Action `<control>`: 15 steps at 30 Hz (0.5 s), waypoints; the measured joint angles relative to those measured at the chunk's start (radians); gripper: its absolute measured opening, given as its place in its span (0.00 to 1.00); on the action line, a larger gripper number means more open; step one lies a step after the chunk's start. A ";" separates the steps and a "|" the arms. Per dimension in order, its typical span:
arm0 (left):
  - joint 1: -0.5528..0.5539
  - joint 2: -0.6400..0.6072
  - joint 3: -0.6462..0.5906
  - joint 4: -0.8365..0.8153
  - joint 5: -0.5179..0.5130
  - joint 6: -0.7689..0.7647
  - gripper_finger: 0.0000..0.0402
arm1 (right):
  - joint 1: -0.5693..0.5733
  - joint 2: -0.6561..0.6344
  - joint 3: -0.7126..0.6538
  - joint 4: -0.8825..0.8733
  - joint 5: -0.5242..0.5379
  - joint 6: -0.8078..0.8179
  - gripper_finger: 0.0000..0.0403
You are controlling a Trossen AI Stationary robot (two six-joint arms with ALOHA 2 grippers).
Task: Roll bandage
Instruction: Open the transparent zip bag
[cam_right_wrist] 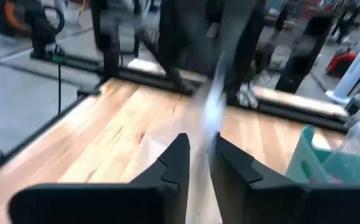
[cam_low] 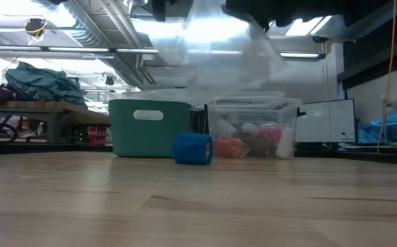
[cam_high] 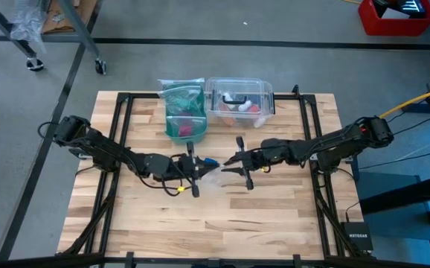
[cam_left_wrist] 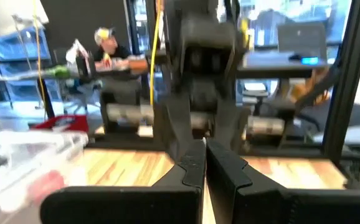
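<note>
While both arms meet over the middle of the wooden desk [cam_high: 274, 223], the left jaws [cam_high: 193, 168] are pressed shut, pinching a clear plastic bag [cam_low: 226, 55] held aloft, and the right jaws stand narrow. The small bright blue fabric bandage roll [cam_low: 193, 149] rests on the desk below, at twelve o'clock of centre. If the left pinch slips, the bag could drop onto the roll.

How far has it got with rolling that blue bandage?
Looks done: the bandage already stands on the table as a roll, outside the clear bag.
In hand: the left tool pinches the bag, which hangs above the table. The right tool is part open at the bag's other edge, not yet pinching it.
Left: neither tool touches the roll, and I can't tell if it needs more winding.
</note>
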 joint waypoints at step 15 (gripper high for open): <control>-0.023 -0.001 0.000 -0.034 -0.003 0.002 0.00 | 0.000 0.000 0.000 0.042 0.001 0.000 0.18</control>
